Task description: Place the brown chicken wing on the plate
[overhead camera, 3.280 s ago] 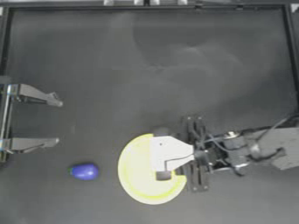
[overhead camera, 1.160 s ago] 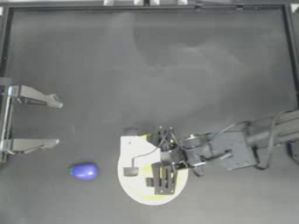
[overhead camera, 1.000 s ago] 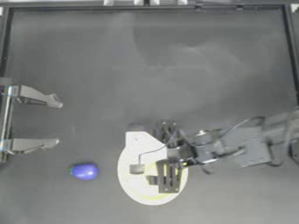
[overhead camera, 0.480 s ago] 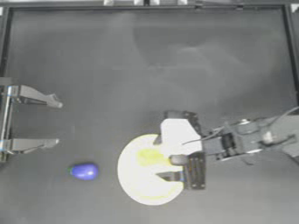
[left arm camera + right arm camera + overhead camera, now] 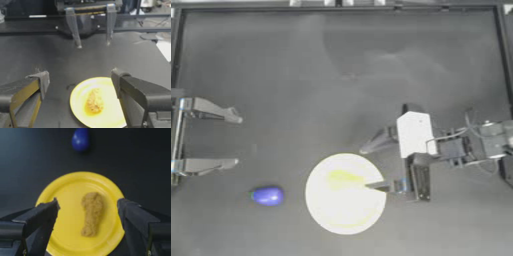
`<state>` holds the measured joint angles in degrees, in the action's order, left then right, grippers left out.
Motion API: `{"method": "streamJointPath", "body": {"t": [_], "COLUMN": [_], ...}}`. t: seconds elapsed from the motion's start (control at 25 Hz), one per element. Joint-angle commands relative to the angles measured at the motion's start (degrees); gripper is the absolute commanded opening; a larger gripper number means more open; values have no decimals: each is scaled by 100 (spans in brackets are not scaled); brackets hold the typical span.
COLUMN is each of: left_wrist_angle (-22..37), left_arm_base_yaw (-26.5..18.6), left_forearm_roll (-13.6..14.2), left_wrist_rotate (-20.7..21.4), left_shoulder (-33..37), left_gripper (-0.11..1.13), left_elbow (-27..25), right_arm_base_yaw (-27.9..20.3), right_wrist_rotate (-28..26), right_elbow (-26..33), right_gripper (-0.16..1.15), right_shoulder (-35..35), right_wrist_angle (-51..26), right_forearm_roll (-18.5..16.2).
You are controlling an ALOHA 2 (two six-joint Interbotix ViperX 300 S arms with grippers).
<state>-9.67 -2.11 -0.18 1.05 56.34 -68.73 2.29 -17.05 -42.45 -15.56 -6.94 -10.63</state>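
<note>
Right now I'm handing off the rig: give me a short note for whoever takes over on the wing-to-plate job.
Right tool: open, empty, just beside the plate's right edge.
Left tool: open, parked at the table's left side.
Brown chicken wing: lying on the plate, free of both tools.
Blue toy eggplant: on the table left of the plate, untouched.
Done: wing is on the plate.
Left: only draw the right arm clear.

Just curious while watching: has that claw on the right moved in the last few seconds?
Yes. The right gripper was low over the plate a second ago; it has pulled back toward the right, past the plate's edge, open, leaving the brown chicken wing on it.
</note>
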Motion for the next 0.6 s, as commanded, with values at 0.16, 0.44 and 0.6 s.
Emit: {"method": "streamJointPath", "body": {"t": [0.16, 0.44, 0.6], "left_wrist_angle": [-18, -18, -18], "left_arm_base_yaw": [-9, -18, -44], "left_forearm_roll": [0, 9, 9], "left_wrist_rotate": [0, -9, -9], "left_shoulder": [-26, -18, -18], "left_gripper": [102, 102, 102], "left_elbow": [114, 123, 123], "right_arm_base_yaw": [-114, -229, -272], "right_wrist_rotate": [-26, -26, -35], "right_elbow": [-193, -606, -835], "right_gripper": [98, 98, 98], "right_shoulder": [-527, -1055, -1380], "right_wrist_angle": [88, 545, 686], "right_forearm_roll": [-114, -70, -62]}}
